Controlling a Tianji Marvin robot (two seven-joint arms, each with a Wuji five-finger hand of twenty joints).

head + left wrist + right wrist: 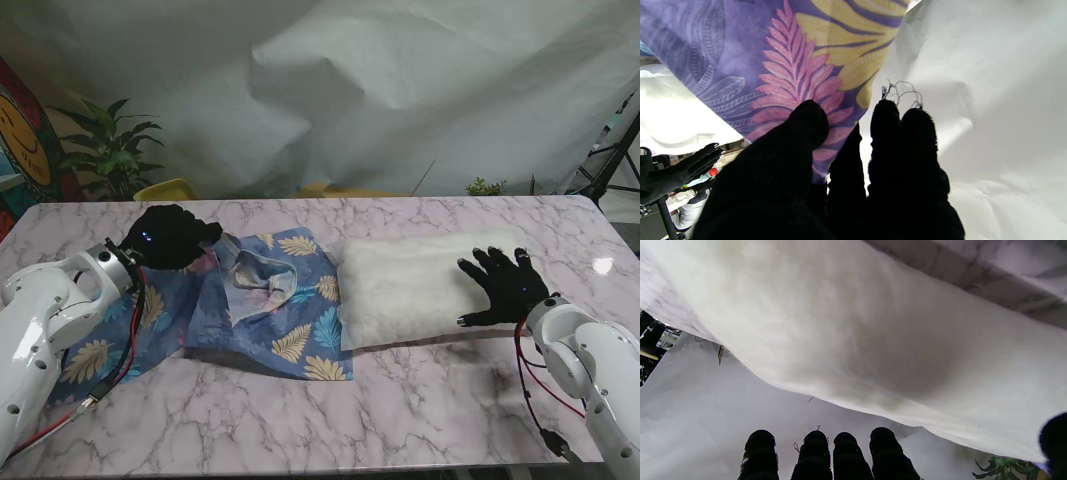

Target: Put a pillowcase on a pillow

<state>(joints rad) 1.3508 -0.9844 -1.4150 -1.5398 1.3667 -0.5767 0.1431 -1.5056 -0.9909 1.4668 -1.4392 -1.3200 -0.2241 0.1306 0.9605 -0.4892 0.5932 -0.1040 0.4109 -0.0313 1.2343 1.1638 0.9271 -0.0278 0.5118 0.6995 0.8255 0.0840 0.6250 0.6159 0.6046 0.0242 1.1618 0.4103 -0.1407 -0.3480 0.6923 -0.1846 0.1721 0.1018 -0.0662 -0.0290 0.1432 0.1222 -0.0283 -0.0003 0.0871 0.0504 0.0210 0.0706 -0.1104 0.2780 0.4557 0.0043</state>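
A white pillow [420, 285] lies on the marble table [400, 420], right of centre. Left of it spreads a blue pillowcase [270, 305] printed with yellow and pink leaves, its near edge touching the pillow's left end. My left hand [172, 236] in a black glove is shut on the pillowcase's far left edge and holds it raised; the left wrist view shows thumb and fingers [806, 133] pinching the purple cloth [780, 66]. My right hand [505, 285] is open, fingers spread, just above the pillow's right end. In the right wrist view the pillow [846, 326] fills the frame beyond my fingertips [846, 450].
A white sheet backdrop [380, 90] hangs behind the table. A potted plant [110, 150] and a yellow object [165, 189] stand at the far left, and a tripod leg [610, 160] at the far right. Red cables [530, 380] hang from my right wrist.
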